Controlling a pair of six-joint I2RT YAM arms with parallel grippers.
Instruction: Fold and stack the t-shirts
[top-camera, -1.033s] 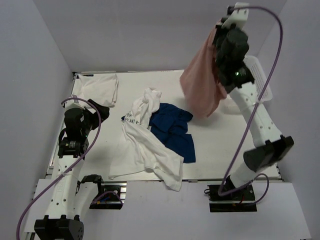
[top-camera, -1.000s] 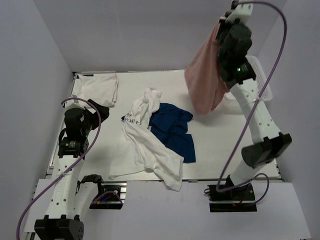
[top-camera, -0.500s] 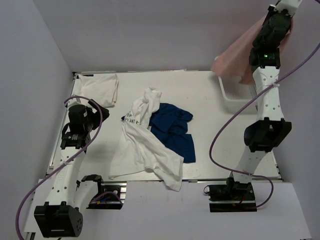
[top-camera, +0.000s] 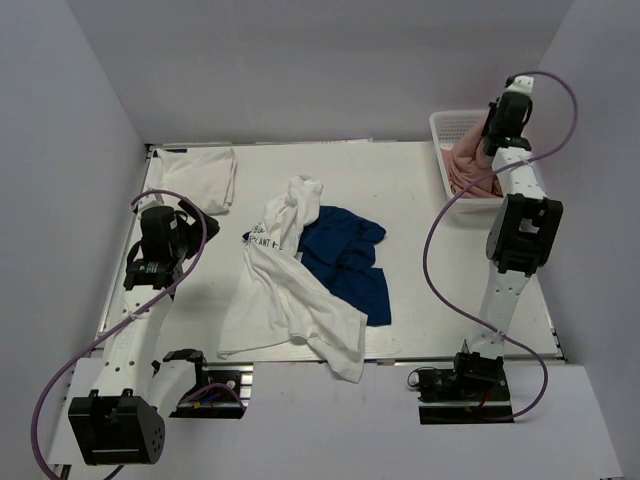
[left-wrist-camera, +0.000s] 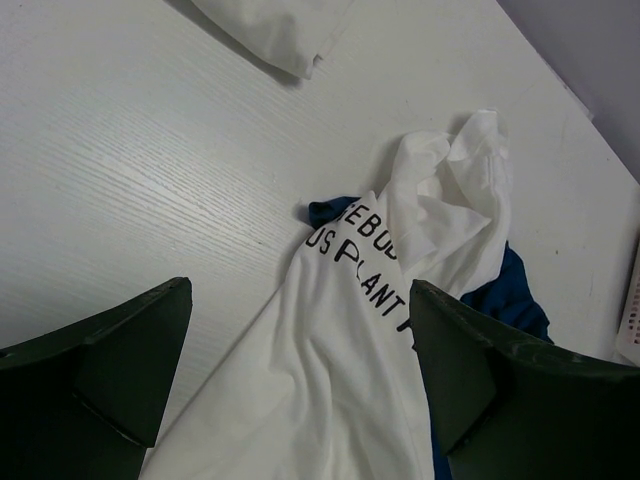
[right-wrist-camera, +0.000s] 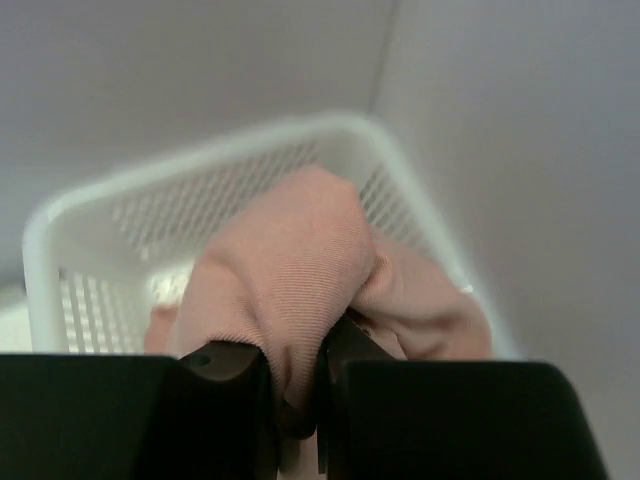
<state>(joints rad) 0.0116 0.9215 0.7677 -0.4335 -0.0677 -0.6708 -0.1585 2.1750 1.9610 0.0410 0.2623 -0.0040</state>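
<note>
My right gripper (right-wrist-camera: 297, 400) is shut on the dusty pink t-shirt (right-wrist-camera: 285, 270), which hangs into the white mesh basket (right-wrist-camera: 40, 260); from above the pink shirt (top-camera: 468, 166) lies in the basket (top-camera: 440, 125) at the back right. A white t-shirt with dark lettering (top-camera: 290, 300) lies crumpled mid-table, partly over the navy blue t-shirt (top-camera: 350, 262). Both show in the left wrist view, the white one (left-wrist-camera: 370, 330) over the navy one (left-wrist-camera: 515, 290). A folded white t-shirt (top-camera: 198, 176) lies at the back left. My left gripper (left-wrist-camera: 300, 390) is open above the table's left side, empty.
The table (top-camera: 420, 280) is white with grey walls close around it. The basket stands against the right wall at the back corner. The right arm's purple cable (top-camera: 440, 250) loops down over the table's right side.
My right arm swung the pink t-shirt from high above the table's right back into the basket. My left gripper has barely shifted.
</note>
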